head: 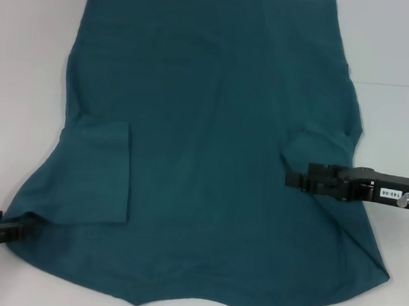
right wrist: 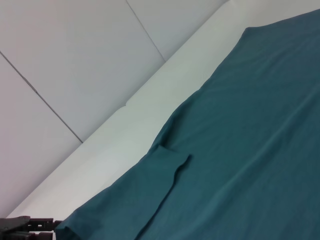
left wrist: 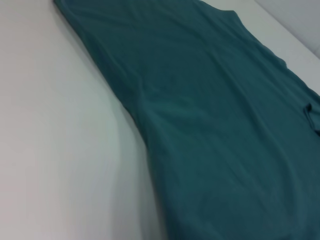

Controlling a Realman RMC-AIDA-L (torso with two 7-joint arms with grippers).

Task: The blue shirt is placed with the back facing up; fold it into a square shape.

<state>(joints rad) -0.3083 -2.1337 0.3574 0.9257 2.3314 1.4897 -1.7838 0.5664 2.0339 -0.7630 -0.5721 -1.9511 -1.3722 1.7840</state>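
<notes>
- Jaws of the left gripper: pinched on the near-left corner of the blue shirt, cloth bunched between them at the shirt's lower left edge.
- Jaws of the right gripper: reaching in from the right over the shirt's right side, level with the folded-in right sleeve; spread or pressed together cannot be told, nor whether cloth is gripped.
- Also seen in the right wrist view: left gripper as a dark shape at the shirt's corner, touching the fabric edge.
- Shirt spread flat across most of the worktop, plain teal side up, no lettering showing.
- Left sleeve folded inward onto the body, forming a rectangular flap just beyond the left gripper.
- Right sleeve likewise turned in, lying just past the right gripper's tip.
- Near edge of the shirt dipping in a shallow curve with two points, close to the worktop's front.
- Far edge straight, reaching near the back of the worktop.
- White, smooth worktop, bare strips showing on both sides of the shirt.
- Behind the worktop, pale wall panels with thin dark seams.
</notes>
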